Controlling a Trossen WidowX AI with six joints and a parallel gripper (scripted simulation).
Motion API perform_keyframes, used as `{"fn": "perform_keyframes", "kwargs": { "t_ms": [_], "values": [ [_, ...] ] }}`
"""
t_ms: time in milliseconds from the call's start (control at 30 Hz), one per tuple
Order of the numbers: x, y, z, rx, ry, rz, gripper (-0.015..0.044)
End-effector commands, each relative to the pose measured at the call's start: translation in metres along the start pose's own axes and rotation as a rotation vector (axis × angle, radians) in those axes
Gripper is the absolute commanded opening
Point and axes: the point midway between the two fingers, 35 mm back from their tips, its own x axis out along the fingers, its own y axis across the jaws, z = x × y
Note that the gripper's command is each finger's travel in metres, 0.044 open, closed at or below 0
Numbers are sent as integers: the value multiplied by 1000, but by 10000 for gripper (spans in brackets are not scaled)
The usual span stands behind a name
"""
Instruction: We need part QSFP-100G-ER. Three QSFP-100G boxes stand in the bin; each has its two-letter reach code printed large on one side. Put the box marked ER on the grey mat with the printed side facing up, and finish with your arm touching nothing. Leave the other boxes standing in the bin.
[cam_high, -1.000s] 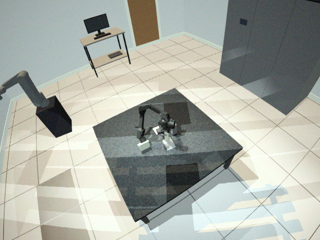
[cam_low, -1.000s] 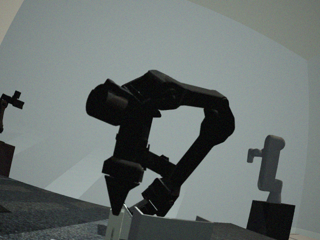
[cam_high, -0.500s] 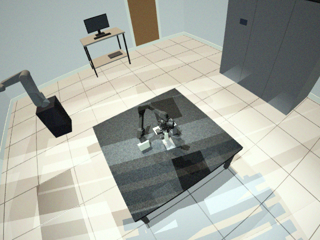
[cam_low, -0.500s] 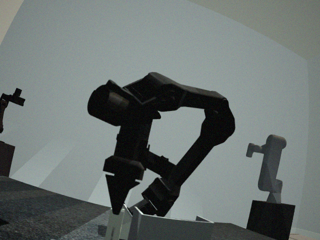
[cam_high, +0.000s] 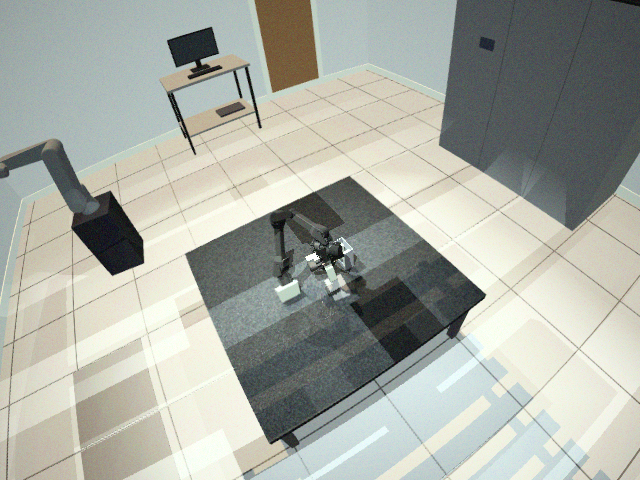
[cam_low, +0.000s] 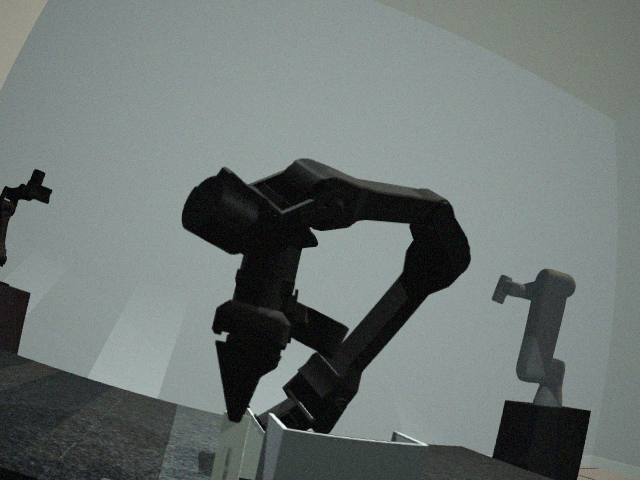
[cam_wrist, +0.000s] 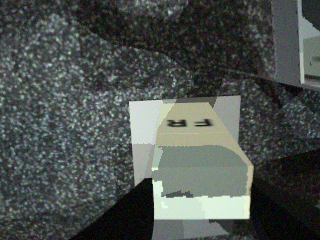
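Gripper, one: pointing down, jaws closed on a pale box, one finger along each side. Pale box, one: upright, printed face to the side rather than up; I read an R beside a letter that could be E or F, so I cannot tell whether it is the ER box. Mat, one, light grey: directly beneath the held box; whether the two touch I cannot tell. Bin, one, white-walled: just beside the mat, with part of another box visible inside to my wrist camera. Pale block, one: on the dark table, left of the mat and apart from it, near the foot of my arm.
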Motion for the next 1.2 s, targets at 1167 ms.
{"fn": "perform_keyframes", "kwargs": {
  "t_ms": [1167],
  "values": [
    [-36, -26, 22, -57, -7, -11, 159]
  ]
}}
